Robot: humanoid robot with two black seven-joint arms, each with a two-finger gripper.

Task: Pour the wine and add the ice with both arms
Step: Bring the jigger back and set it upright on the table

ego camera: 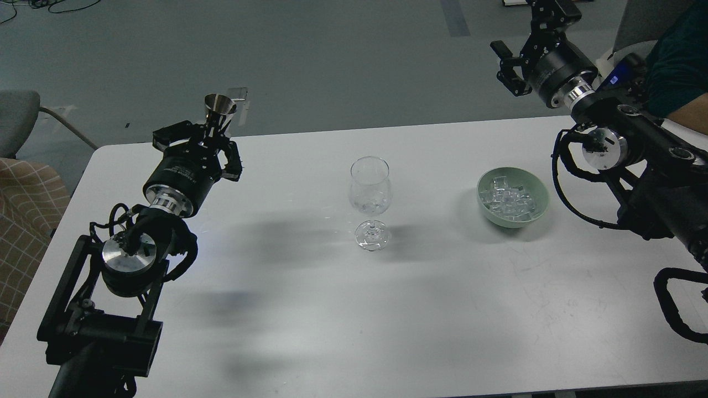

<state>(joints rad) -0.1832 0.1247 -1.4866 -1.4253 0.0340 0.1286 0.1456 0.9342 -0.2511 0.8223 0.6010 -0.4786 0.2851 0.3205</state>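
White lettering printed on the barrel of the left arm [171, 185] behind its wrist, too small to read. No other writing legible anywhere.

Left gripper [213, 138] at about nine o'clock of the clear stemmed wine glass [370, 202], closed around the stem of a small silver metal measuring cup [219, 106] shaped like a cone, mouth up, shown above the far edge of the white rectangular table [332, 309]. Fingers partly lost among black linkages, so exact contact hard to make out.

Right gripper [506, 63] at roughly one o'clock of the glass, raised beyond the table's far edge over grey floor; seen dark and partly side-on, with one finger sticking out at left, spread impossible to tell. Nothing visible between its fingers. Right arm [636, 143] cut off by the right edge of view; a dark teal sleeve [677, 61] and a patch of bare skin cut off there too, behind the arm.

Small clear glossy ice cubes [509, 198] heaped inside a pale green round bowl [489, 210], at three o'clock of the wine glass, well apart from it; individual cubes blur together, count unclear. Glass upright near table centre, its bowl looking empty, though faint glints at the bottom hard to judge.

Beige checked cushion [25, 221] cut off at left edge.
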